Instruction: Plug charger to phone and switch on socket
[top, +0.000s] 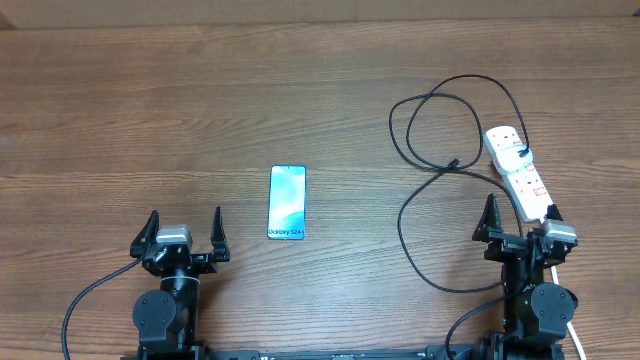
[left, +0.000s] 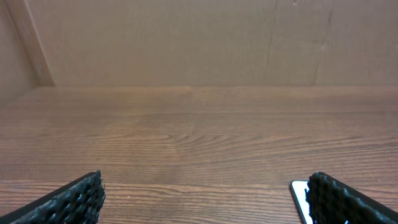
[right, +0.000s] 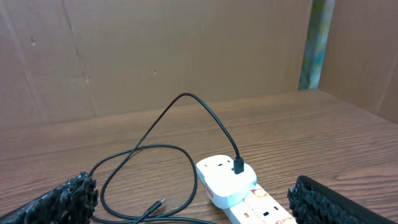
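Surface: wood-grain table (top: 150, 100); a brown cardboard wall (left: 186, 43) stands behind it in both wrist views.
Phone (top: 287, 203): lies flat at centre of the overhead frame, screen up and lit pale blue, long side running top to bottom. One corner shows at the lower right of the left wrist view.
Socket (top: 518, 170): white power strip at right of the overhead frame, lying on a slant. Its lower end reaches in between the right fingers. Red switches are visible, position cannot be told.
Charger (top: 400, 222): white adapter plug (right: 238, 165) sits in the outlet at the strip's upper end. The cable arcs up and left, then lies in loose loops on the table left of the strip.
Connector tip (top: 454, 163): free on the table, near the strip's left side, well apart from the phone.
Left gripper (top: 185, 215): lower left, fingers spread wide, nothing between them; phone off to its right.
Right gripper (top: 520, 208): lower right, fingers spread wide, gripping nothing.
White cord (top: 572, 330): runs off the bottom right edge.
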